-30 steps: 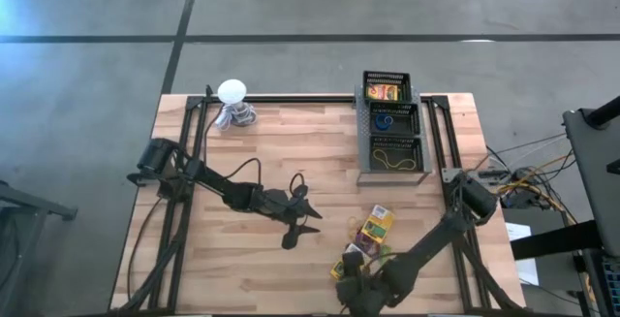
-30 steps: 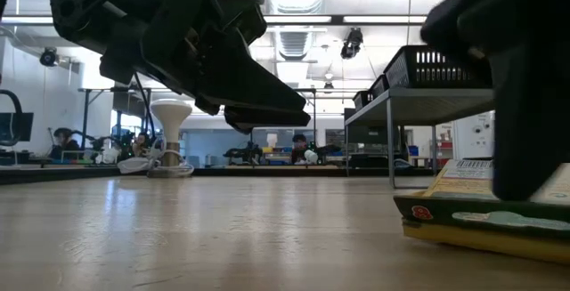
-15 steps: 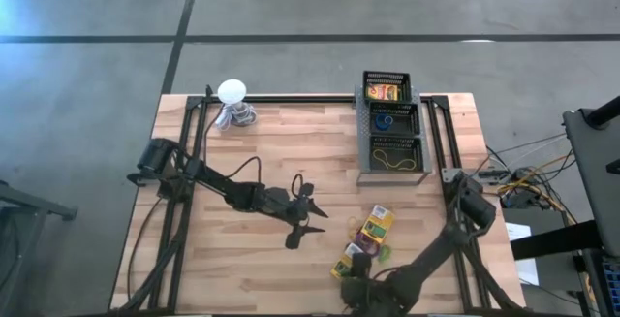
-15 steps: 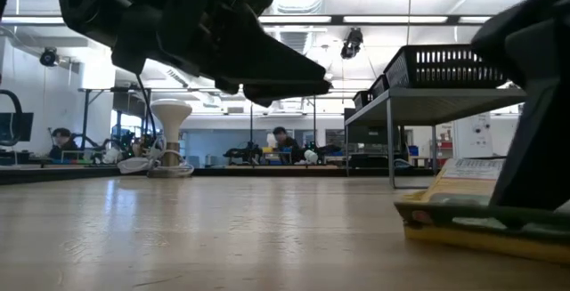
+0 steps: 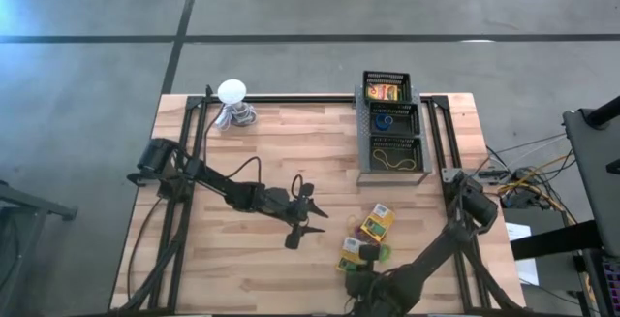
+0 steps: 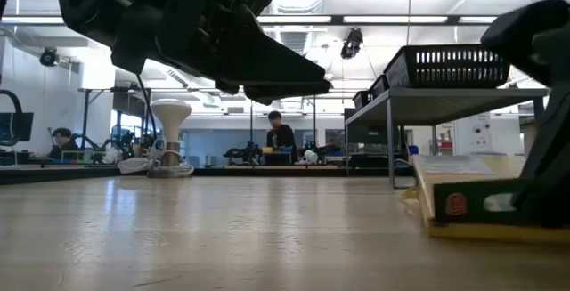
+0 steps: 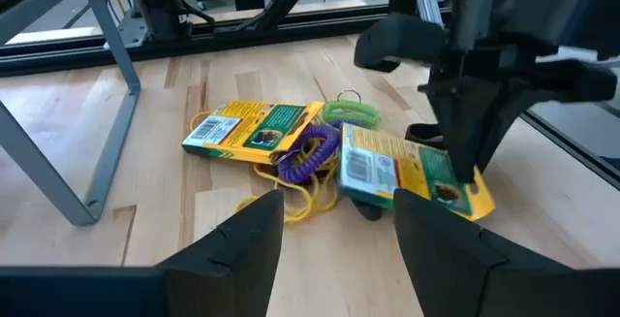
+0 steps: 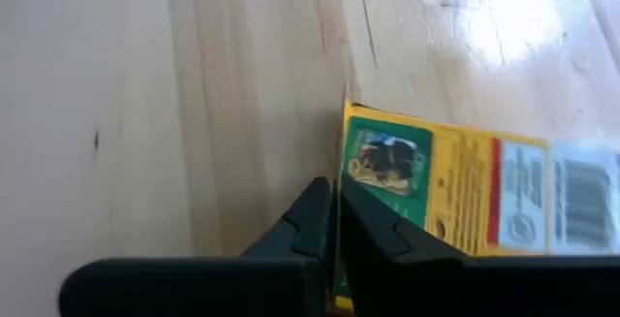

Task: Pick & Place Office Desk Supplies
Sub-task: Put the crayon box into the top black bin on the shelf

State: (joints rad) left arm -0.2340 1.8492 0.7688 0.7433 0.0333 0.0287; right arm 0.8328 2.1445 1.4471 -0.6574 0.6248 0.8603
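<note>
My right gripper [image 8: 334,222], wide open a second ago, has now closed its fingers on the edge of a yellow-and-green cardboard box [image 5: 356,253], lower right of the table [image 5: 242,152], so pick-up looks begun. My left gripper [image 5: 302,218] hangs open mid-table.

No legible text on any surface. The yellow-and-green cardboard boxes [image 7: 254,126] carry printed panels, a small picture and white barcode labels, but the lettering is too small and blurred to read in the left wrist, right wrist or high views. A red round mark on the box edge in the low view is equally unreadable.
</note>
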